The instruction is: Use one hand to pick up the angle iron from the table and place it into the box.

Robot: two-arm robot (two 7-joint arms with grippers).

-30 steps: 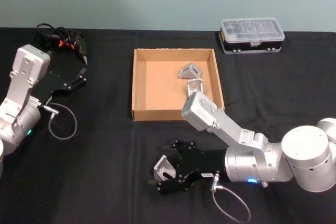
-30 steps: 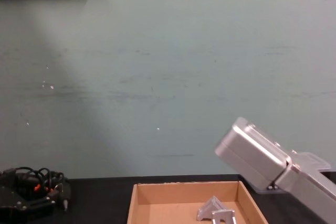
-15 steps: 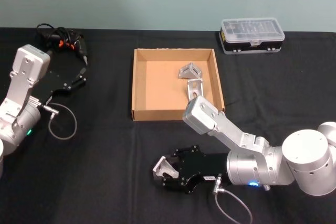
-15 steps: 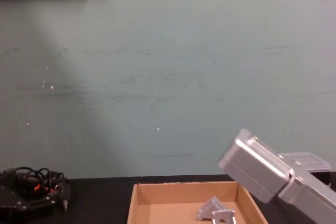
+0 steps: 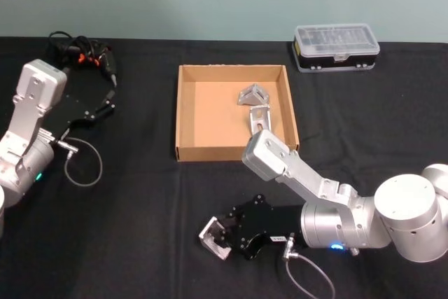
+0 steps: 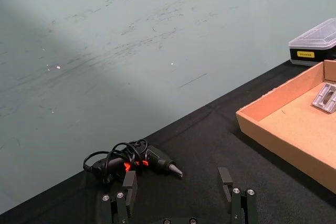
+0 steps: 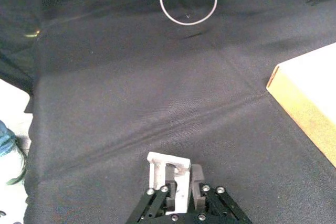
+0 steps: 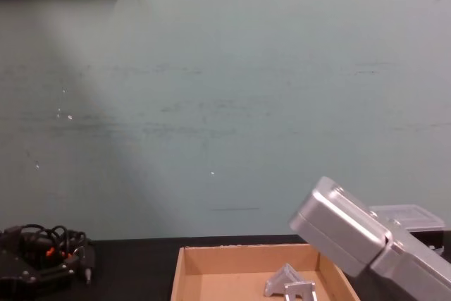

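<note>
The right gripper (image 5: 225,234), near the box (image 5: 183,113), has now closed on the angle iron (image 5: 213,237), so lifting can begin, while the left gripper (image 6: 178,195) stays open, 2 fingers apart.

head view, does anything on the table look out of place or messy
Mostly tidy. The oddest thing is the tangled black cable with a tool bunched at the table's far left corner, near the left gripper. The angle iron sits between the right gripper's fingers near the front edge; two more brackets lie in the box.
</note>
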